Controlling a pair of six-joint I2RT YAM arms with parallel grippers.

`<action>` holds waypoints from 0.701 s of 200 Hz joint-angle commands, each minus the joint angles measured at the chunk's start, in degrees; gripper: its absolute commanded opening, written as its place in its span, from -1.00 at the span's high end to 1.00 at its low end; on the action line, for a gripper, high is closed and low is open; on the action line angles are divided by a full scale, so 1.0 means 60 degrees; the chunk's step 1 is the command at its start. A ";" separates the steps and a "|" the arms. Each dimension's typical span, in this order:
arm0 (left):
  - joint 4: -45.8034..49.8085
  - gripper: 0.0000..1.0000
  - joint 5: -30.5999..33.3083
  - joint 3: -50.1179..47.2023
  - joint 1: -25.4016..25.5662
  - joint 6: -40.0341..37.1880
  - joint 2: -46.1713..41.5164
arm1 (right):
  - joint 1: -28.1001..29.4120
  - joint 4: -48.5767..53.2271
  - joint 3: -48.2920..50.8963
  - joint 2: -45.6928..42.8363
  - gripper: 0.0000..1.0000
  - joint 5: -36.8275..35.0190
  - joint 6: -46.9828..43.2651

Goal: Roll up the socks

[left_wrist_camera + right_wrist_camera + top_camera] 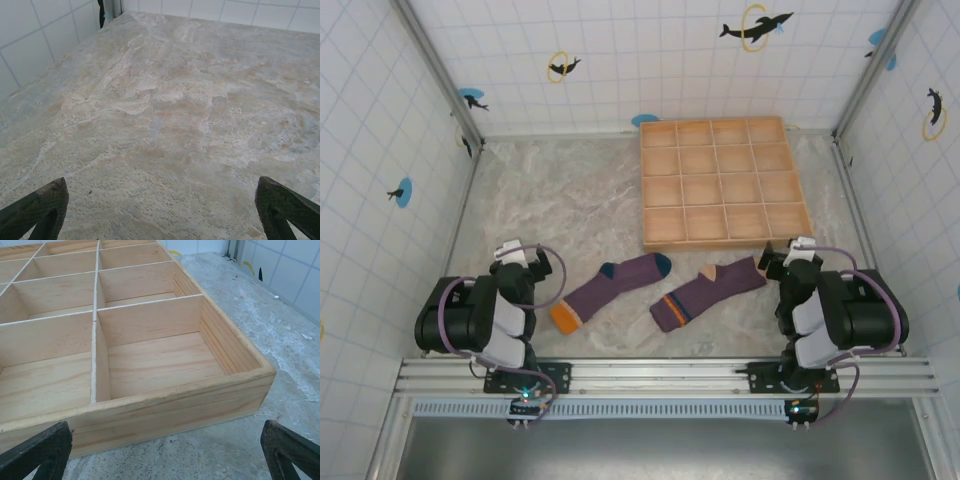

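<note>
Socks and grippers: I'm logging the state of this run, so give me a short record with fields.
left sock: purple, orange cuff, teal toe; flat, unrolled
right sock: purple, orange stripes; flat, unrolled, apart from the left sock
wooden tray: behind the socks, compartments empty
left gripper: open, above bare table
right gripper: open, facing the wooden tray's near right corner
task state: rolling not begun

left black-and-white arm point(480, 322): folded low over its base | left dark two-finger gripper point(515, 252): jaws spread wide, pointing forward | right black-and-white arm point(845, 315): folded low likewise | right dark two-finger gripper point(788, 255): jaws spread wide, pointing forward
</note>
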State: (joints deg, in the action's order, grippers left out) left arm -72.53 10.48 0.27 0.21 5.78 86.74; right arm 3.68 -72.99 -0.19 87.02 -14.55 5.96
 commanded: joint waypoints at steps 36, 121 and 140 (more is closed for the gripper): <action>-0.0273 -0.95 -0.0148 -0.0083 -0.0104 -0.0196 -0.0012 | -0.0042 0.0031 0.0119 -0.0046 -1.00 0.0080 -0.0103; -0.0253 -0.95 -0.0150 -0.0099 -0.0098 -0.0178 -0.0009 | -0.0071 0.0042 0.0119 -0.0038 -1.00 0.0146 -0.0070; -0.0260 -0.95 -0.0161 -0.0097 -0.0106 -0.0180 -0.0011 | -0.0071 0.0044 0.0119 -0.0048 -1.00 0.0141 -0.0071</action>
State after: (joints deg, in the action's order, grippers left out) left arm -72.53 10.48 0.27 0.21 5.78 86.74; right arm 3.64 -72.99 -0.19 87.00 -13.63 5.91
